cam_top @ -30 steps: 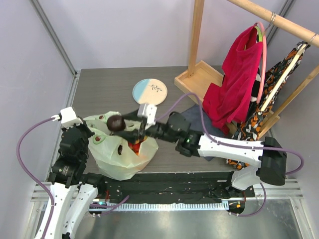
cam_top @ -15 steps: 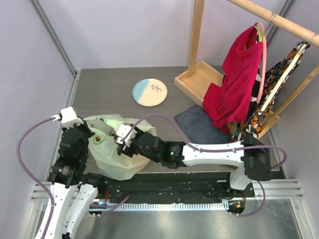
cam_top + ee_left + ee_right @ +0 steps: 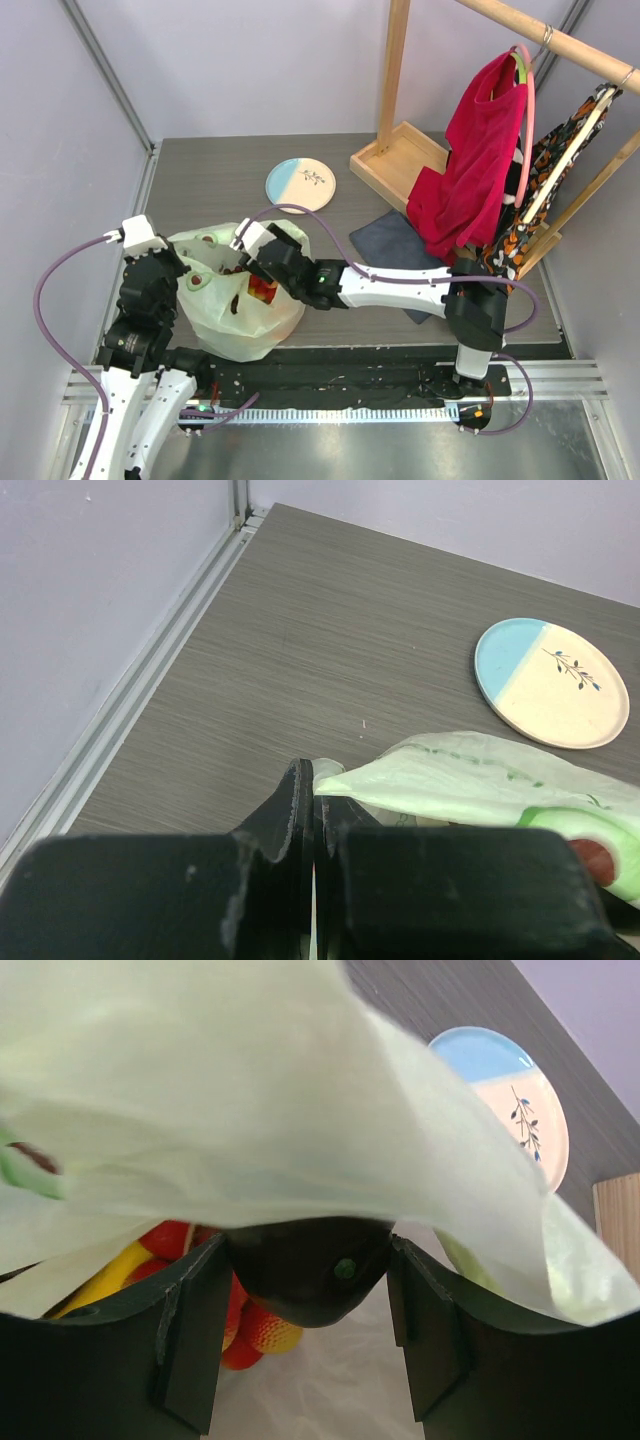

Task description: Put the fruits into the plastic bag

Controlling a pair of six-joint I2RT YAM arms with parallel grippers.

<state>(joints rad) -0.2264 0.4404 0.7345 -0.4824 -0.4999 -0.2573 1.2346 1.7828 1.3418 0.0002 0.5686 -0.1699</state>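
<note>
The plastic bag [image 3: 235, 325] is thin, pale green and see-through, with pictures of cut avocados on it. It sits in a crumpled heap on the grey table [image 3: 200, 180], and its mouth is open at the top. From above, bits of red and yellow show in the opening, but the fruits are too small to tell apart there. The right wrist view looks right inside the bag. There a yellow banana [image 3: 95, 1282], a red fruit [image 3: 165, 1240] and a bumpy orange fruit [image 3: 268, 1332] lie close together at the bottom, under a fold of the bag. The same view shows the right gripper [image 3: 308, 1295] inside the bag's mouth, pinching a dark round fruit [image 3: 300, 1255] that touches both of its fingers. From above I cannot pick out that dark fruit. The left gripper [image 3: 313, 785] is at the bag's left edge. Only the left wrist view shows it closely, with its fingers pressed together on a bit of the bag's rim. A blue and cream plate [image 3: 301, 185] lies beyond the bag, very close to it. A red cloth [image 3: 470, 170] hangs on a wooden rack [image 3: 400, 165] far to the right of the bag
</note>
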